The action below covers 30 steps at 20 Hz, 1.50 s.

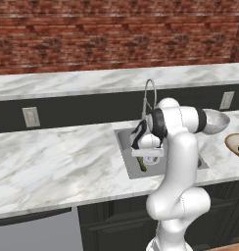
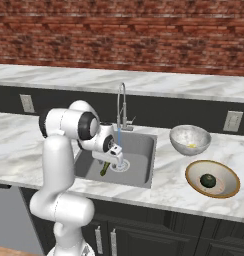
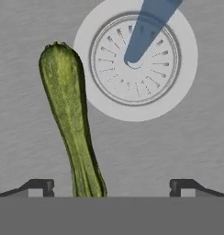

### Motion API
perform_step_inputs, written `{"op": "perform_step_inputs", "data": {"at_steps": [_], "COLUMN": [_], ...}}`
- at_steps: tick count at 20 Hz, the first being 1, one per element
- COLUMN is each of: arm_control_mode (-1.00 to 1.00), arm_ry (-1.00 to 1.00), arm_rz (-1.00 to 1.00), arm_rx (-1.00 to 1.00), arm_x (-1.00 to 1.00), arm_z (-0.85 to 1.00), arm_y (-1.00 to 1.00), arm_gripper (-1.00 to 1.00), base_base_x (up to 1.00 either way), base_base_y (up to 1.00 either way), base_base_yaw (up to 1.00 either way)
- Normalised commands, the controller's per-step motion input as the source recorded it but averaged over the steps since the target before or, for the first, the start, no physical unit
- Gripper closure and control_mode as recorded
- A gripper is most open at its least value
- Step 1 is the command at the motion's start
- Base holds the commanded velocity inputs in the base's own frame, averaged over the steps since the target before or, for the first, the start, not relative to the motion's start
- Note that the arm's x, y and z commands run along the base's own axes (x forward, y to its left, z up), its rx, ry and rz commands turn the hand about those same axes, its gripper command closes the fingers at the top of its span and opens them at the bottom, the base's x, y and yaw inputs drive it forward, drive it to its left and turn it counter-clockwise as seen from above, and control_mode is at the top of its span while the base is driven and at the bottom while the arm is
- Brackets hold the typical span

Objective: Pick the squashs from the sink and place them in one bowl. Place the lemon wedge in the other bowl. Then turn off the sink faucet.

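Observation:
The slim yellowish-green squash [image 3: 70, 124] lies on the sink [image 3: 178, 147] floor beside the round drain [image 3: 134, 59]. My gripper [image 3: 111, 188] hangs open just above it, the squash's near end lying between the fingertips, closer to the left one. From the base, the gripper [image 2: 116, 162] is low in the sink [image 2: 141, 150] over the squash [image 2: 104, 169]. The round dark squash [image 2: 208, 180] sits in the tan bowl [image 2: 194, 172]. The lemon wedge [image 2: 192, 145] rests in the grey-white bowl [image 2: 181, 142]. Water [image 2: 118, 137] runs from the faucet [image 2: 122, 102].
Both bowls stand on the marble counter right of the sink. The faucet [image 1: 149, 93] rises at the basin's back edge, close to my arm's wrist. Wall outlets [image 2: 27, 103] [image 2: 233, 120] sit on the dark backsplash. Counter [image 1: 53, 162] stretches left of the sink.

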Motion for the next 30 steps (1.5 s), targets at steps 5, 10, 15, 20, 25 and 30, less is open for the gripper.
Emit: {"op": "perform_step_inputs", "data": {"at_steps": [5, 10, 15, 20, 25, 30], "arm_control_mode": [-1.00, -1.00, -1.00, -1.00, -1.00, -1.00], "arm_ry": [0.00, 0.00, 0.00, 0.00, 0.01, -0.01], "arm_rz": [0.00, 0.00, 0.00, 0.00, 0.00, 0.00], "arm_rx": [0.00, 0.00, 0.00, 0.00, 0.00, 0.00], "arm_x": [0.32, 0.29, 0.19, 0.01, 0.01, -0.01], "arm_z": [-0.33, -0.35, -0.45, -0.47, -0.26, -0.13], "arm_y": [0.15, 0.07, 0.00, 0.02, 0.06, 0.00], "arm_gripper": [-1.00, -1.00, -1.00, 1.00, 1.00, 1.00], "base_base_x": [0.00, 0.00, 0.00, 0.00, 0.00, 0.00], "base_base_y": [0.00, 0.00, 0.00, 0.00, 0.00, 0.00], "base_base_yaw": [0.00, 0.00, 0.00, 0.00, 0.00, 0.00]}}
